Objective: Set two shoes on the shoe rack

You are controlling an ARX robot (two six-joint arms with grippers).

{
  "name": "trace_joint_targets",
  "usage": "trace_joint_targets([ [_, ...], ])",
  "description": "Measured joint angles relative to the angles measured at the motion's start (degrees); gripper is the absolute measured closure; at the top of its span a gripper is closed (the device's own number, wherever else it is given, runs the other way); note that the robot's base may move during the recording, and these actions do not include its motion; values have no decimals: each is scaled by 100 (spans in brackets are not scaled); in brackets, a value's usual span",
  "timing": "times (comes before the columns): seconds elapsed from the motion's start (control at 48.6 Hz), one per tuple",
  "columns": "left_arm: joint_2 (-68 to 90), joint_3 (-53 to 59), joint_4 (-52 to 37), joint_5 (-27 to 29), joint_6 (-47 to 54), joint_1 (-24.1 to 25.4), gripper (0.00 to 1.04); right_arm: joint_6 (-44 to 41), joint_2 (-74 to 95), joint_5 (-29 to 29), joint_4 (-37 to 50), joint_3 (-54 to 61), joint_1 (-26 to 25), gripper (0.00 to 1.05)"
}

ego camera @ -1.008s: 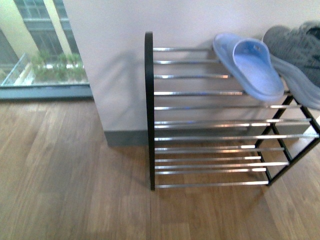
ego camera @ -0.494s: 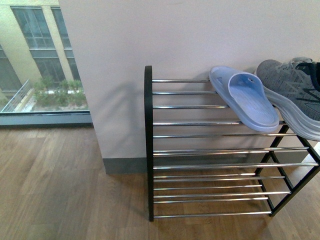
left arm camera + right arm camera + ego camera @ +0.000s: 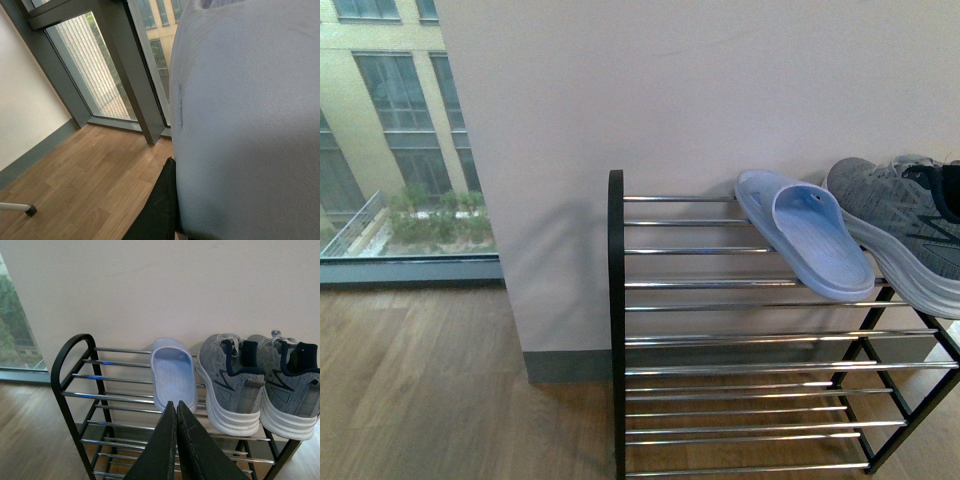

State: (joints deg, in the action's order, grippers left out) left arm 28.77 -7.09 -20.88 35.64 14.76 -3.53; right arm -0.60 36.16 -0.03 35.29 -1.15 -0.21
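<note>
The pale-blue slide slipper (image 3: 173, 375) is seen on the shoe rack (image 3: 80, 360) just ahead of the empty, closed right gripper (image 3: 176, 412), lengthwise along the jaws; the left gripper holds something pale blue.

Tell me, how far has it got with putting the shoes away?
One pale-blue slipper and two grey sneakers already sit on the shoe rack's top shelf. The left gripper holds something pale blue, seemingly the second slipper, not yet placed. The right gripper is shut and empty.
</note>
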Motion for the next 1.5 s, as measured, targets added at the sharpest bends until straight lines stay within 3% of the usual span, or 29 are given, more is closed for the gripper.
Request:
trace_joint_targets([
  [0.597,0,0,0,0,0,0,103,0,-1650,0,-1556,4,0,103],
  [1.214,0,0,0,0,0,0,103,0,-2616,0,-2518,4,0,103],
  [1.296,0,0,0,2,2,0,103,0,-3340,9,-3421,4,0,103],
  [1.502,0,0,0,0,2,0,103,0,-3576,4,-3510,4,0,103],
])
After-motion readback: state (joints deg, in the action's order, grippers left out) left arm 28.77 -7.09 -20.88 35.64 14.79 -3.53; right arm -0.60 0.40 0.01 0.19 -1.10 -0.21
